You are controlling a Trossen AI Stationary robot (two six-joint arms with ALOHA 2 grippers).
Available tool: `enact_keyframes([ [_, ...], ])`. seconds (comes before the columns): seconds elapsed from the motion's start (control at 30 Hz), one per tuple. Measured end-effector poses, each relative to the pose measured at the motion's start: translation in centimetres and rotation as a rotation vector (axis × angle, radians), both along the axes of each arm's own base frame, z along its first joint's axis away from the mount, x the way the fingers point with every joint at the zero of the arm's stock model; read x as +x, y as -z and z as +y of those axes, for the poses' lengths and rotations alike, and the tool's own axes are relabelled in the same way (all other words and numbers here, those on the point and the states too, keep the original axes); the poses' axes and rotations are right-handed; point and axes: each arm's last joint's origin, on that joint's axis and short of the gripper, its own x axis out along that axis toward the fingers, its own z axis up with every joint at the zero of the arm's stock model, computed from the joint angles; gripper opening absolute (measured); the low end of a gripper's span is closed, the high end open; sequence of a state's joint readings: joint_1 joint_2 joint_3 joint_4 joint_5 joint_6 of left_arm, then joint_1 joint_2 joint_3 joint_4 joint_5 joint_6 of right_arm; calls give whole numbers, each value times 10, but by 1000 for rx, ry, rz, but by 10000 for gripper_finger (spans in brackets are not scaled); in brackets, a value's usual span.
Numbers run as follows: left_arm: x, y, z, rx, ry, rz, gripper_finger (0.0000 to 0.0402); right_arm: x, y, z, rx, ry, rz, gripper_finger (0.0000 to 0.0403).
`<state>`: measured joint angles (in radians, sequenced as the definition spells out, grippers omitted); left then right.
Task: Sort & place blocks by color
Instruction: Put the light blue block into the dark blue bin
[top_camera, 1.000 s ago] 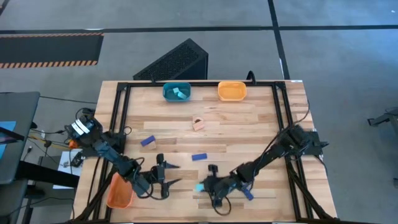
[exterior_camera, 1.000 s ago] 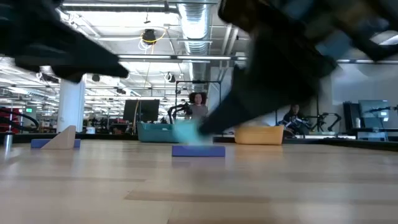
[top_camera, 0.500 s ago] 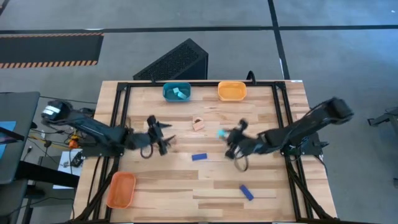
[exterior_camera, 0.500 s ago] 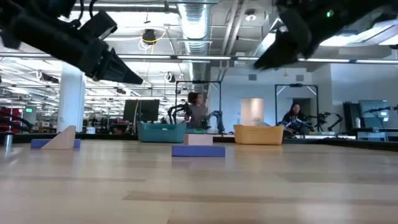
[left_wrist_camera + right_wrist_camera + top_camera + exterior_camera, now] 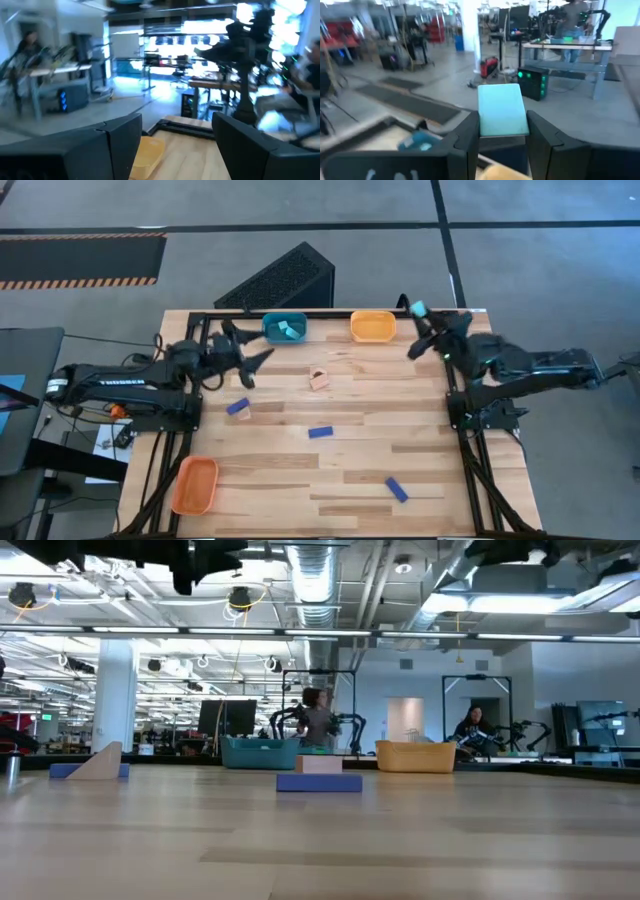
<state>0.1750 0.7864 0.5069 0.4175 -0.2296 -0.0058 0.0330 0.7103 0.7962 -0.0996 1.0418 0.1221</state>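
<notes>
My right gripper is raised over the table's far right corner, just right of the far orange tray, and is shut on a light cyan block. My left gripper is open and holds nothing, beside the teal tray, which has a cyan block in it. Three dark blue blocks lie flat on the wood. A tan block rests mid-table. The low view shows a blue block and a tan wedge. My right gripper pinches the cyan block between its two fingers, which lie on two opposite sides of the block's lower part. The block sticks out past the fingertips and is lifted clear of the table.
A second orange tray sits at the near left corner. A black frame rail runs along the far edge behind the trays. A dark slanted box stands beyond the table. People and desks show far behind in the low view.
My right gripper has carried the cyan block from the near middle of the table up and across to the far right corner. My left gripper has moved from the near left orange tray toward the far edge, to the teal tray. The blocks on the table have stayed put.
</notes>
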Motion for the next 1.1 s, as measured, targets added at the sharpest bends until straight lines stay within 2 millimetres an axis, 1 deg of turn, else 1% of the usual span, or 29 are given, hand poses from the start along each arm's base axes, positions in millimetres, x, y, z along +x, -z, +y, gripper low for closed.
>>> enact_keyframes([
  [0.17,2,6,13,-229,-96,-59,234,-17,-13,-12,-19,45,-33,127],
  [0.23,1,5,18,-331,-101,-135,234,-22,-22,-15,-29,35,-52,127],
  [0.3,0,1,22,-418,-95,-228,234,-27,-35,-17,-36,22,-71,127],
  [0.37,-4,-6,25,-463,-88,-325,234,-35,-49,-19,-41,32,-75,127],
  [0.43,-9,-14,26,-454,-86,-407,234,-42,-60,-21,-43,57,-69,127],
  [0.47,-11,-16,28,-436,-103,-419,234,-44,-63,-22,-44,66,-59,127],
  [0.53,-13,-13,31,-382,-168,-364,234,-44,-67,-25,-54,52,-43,127],
  [0.6,-12,-3,35,-384,-261,-259,234,-43,-64,-28,-51,15,-14,127],
  [0.7,-11,15,41,-504,-374,-171,234,-43,-63,-33,-41,-46,-14,127],
  [0.77,-8,23,44,-572,-402,-162,234,-45,-67,-37,-68,-7,-35,127],
  [0.9,-3,24,53,-559,-438,-205,234,-53,-79,-44,-169,123,-78,128],
  [1.0,-2,22,63,-549,-492,-281,234,-60,-80,-50,-186,259,-34,128],
  [1.1,-3,23,70,-564,-466,-283,234,-62,-76,-57,-165,335,16,128],
])
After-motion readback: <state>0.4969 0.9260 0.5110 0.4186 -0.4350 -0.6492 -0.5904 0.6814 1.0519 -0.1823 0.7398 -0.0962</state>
